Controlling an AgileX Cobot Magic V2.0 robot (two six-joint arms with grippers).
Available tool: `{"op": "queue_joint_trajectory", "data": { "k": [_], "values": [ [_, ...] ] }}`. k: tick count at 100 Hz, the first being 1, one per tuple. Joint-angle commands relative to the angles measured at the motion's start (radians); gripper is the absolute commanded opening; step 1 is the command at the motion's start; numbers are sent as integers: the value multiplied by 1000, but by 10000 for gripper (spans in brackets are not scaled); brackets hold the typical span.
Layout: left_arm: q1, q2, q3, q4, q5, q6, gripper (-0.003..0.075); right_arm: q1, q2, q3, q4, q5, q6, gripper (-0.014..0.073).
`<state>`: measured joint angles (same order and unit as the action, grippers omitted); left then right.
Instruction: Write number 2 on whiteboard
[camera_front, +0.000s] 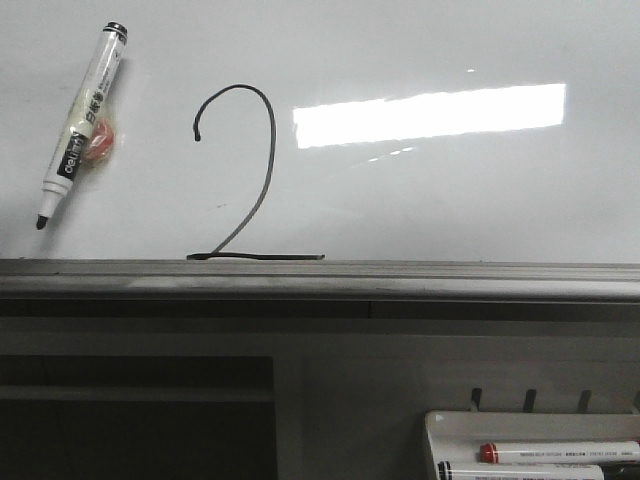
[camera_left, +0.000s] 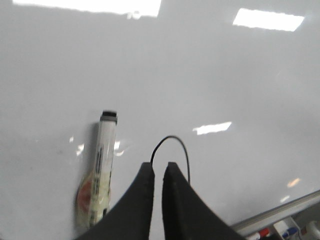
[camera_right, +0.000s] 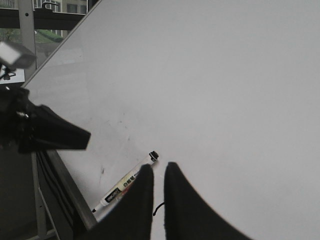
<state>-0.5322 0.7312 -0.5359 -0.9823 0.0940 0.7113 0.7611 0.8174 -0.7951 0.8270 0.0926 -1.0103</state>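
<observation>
The whiteboard (camera_front: 450, 200) fills the upper front view and carries a thin black number 2 (camera_front: 272, 130) whose base line lies just above the grey ledge (camera_front: 320, 275). Left of the number, an uncapped white marker (camera_front: 85, 115) clings to the board, tilted with its tip down, and a red-orange piece (camera_front: 100, 145) is taped to its side. Neither gripper shows in the front view. My left gripper (camera_left: 159, 167) hovers off the board, shut and empty, between the marker (camera_left: 104, 160) and the number's hooked top (camera_left: 172, 137). My right gripper (camera_right: 159, 167) is also shut and empty, with the marker (camera_right: 127, 182) beyond it.
A small white tray (camera_front: 450, 425) at the lower right, below the ledge, holds two more markers (camera_front: 560, 452). A dark shelf opening lies at the lower left. In the right wrist view the left arm (camera_right: 50, 135) juts in near the board's lower edge.
</observation>
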Motion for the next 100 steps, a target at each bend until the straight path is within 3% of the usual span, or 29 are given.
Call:
{"op": "queue_joint_trajectory", "data": {
  "k": [1, 18, 50, 100],
  "values": [
    [4, -102, -28, 52, -26, -4, -20, -1, -77, 25, 9, -46, -5, -51],
    [4, -276, -2, 228, -20, -4, -20, -1, -264, 187, 9, -46, -5, -51],
    [4, -439, 139, 307, -27, -4, -20, -1, -596, 481, 9, -82, -5, -51],
    [2, -446, 149, 286, -23, -4, -20, -1, -645, 576, 9, -37, -5, -51]
  ]
}}
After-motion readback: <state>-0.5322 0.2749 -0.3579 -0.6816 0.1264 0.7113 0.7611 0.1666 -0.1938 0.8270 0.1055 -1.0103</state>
